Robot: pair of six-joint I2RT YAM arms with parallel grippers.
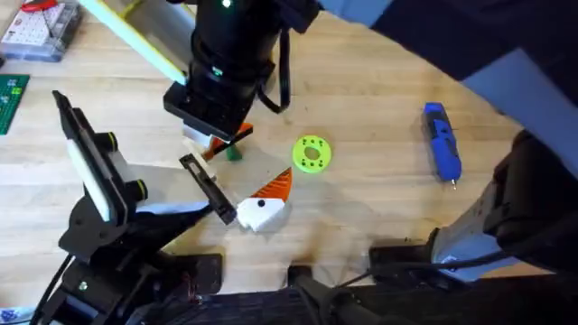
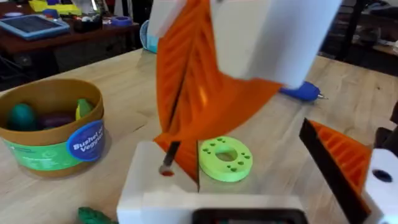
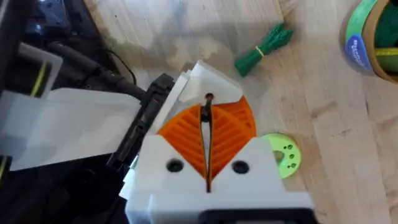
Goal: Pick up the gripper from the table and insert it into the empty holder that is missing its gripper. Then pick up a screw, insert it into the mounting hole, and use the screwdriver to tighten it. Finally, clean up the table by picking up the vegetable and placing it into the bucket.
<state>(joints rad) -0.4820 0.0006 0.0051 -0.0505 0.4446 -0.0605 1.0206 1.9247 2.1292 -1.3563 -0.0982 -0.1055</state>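
Observation:
My right gripper (image 1: pixel 217 137) (image 2: pixel 169 149) (image 3: pixel 205 109) reaches down from under the camera, its orange pads shut on a thin dark screw (image 2: pixel 169 157) (image 3: pixel 208 98). The screw's tip stands at the hole of the gripper's white base (image 2: pixel 155 183) (image 3: pixel 208 74), seated on the left arm's black rail (image 1: pixel 203 185). My left gripper (image 1: pixel 248 167) stands open, its other orange finger (image 1: pixel 271 194) (image 2: pixel 348 152) at the rail's far end. The vegetable (image 1: pixel 230 152) lies beside the right fingertips, green end (image 3: pixel 261 46) showing. The blue screwdriver (image 1: pixel 442 143) (image 2: pixel 300 92) lies far right.
A lime-green disc (image 1: pixel 312 153) (image 2: pixel 225 160) (image 3: pixel 285 155) lies between the fingers and the screwdriver. The bucket (image 2: pixel 37 152) (image 3: pixel 367 37) holds toy vegetables. A parts box (image 1: pixel 36 32) sits at the back left corner of the table (image 1: pixel 379 208).

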